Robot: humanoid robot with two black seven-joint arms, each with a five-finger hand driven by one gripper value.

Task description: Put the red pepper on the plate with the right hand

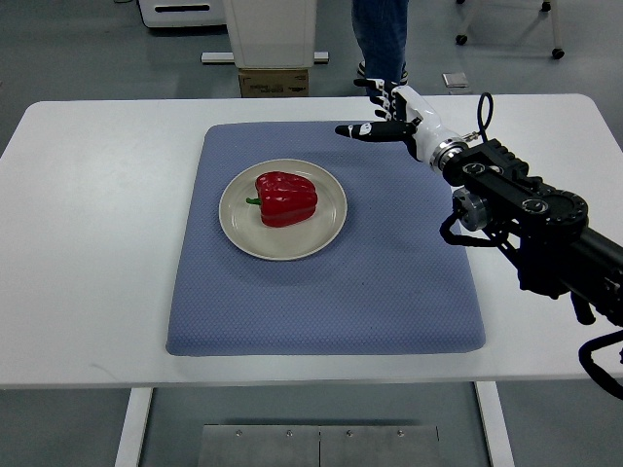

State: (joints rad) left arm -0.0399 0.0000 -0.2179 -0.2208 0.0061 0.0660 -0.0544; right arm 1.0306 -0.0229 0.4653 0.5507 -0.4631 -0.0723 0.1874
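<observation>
A red pepper with a green stem lies in the middle of a beige plate, which rests on a blue-grey mat. My right hand hovers over the mat's far right corner, up and to the right of the plate, well apart from the pepper. Its fingers are spread and hold nothing. The right arm comes in from the right edge. No left arm shows.
The mat lies on a white table. Beyond the far edge stand a cardboard box under a white unit, and a person's legs in jeans. A chair base shows at the top right.
</observation>
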